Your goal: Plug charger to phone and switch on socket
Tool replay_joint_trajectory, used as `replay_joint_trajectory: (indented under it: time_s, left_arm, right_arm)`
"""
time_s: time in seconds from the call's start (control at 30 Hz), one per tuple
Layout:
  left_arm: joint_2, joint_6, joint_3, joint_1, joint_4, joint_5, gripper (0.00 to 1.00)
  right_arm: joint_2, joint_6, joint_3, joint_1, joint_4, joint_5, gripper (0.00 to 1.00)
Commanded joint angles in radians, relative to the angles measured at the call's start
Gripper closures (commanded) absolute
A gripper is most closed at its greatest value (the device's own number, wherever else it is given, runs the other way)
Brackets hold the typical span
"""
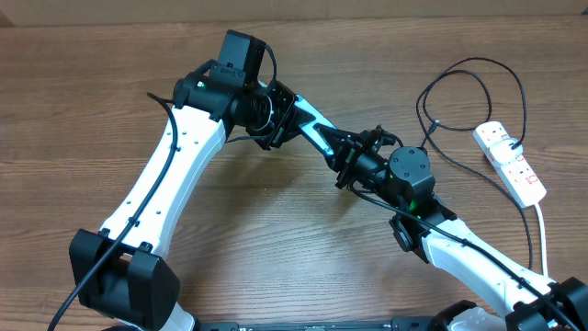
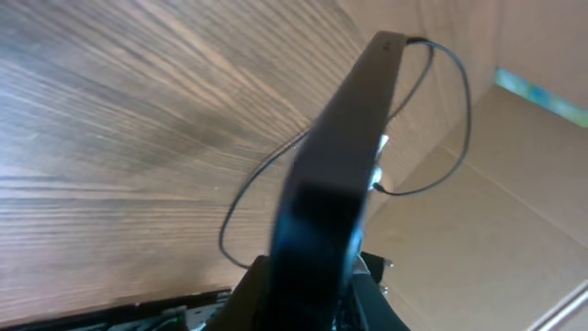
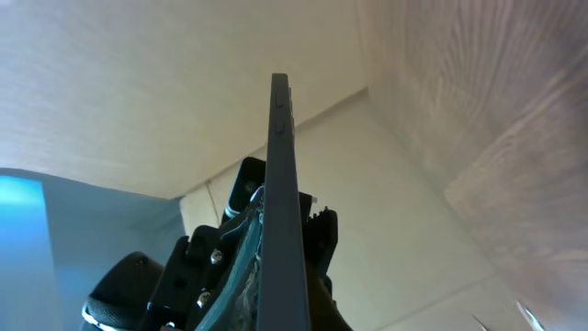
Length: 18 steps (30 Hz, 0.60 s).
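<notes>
Left claw (image 1: 280, 119) around phone (image 1: 314, 131) end

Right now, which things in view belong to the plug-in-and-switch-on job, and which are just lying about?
Job in hand:
- phone, held off the table in the left tool
- charger, thin black cable looping toward the socket
- socket, white strip beside the right arm

Just there:
- table
- beige board behind it

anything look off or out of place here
The phone isn't lying flat: it is up off the table, turned on edge, gripped by the left gripper with the right gripper at its other end. Nothing looks spilled or damaged.
</notes>
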Motion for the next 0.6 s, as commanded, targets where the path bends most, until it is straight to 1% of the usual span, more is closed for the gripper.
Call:
replay_joint_trajectory:
  time_s: [0.0,0.17,0.27,0.4,0.57]
  left_arm:
    - [0.008,-0.084,0.003,-0.013,0.069,0.071,0.96]
    - [0.008,-0.083,0.003,-0.013,0.122,0.171,0.96]
    - [0.008,-0.084,0.003,-0.011,0.182,0.232,0.96]
    - [0.008,-0.084,0.003,-0.011,0.257,0.264,0.96]
    - [0.008,-0.084,0.003,-0.011,0.271,0.289,0.96]
  right_arm:
    - [-0.01,0.138,0.013,0.036,0.055,-0.124,0.96]
    - [-0.01,0.138,0.013,0.036,0.178,-0.104,0.96]
    - [-0.01,0.138,0.013,0.036,0.18,-0.098,0.96]
    - [-0.01,0.138,0.013,0.036,0.206,-0.114,0.96]
    - [-0.01,0.138,0.013,0.036,0.221,-0.114,0.96]
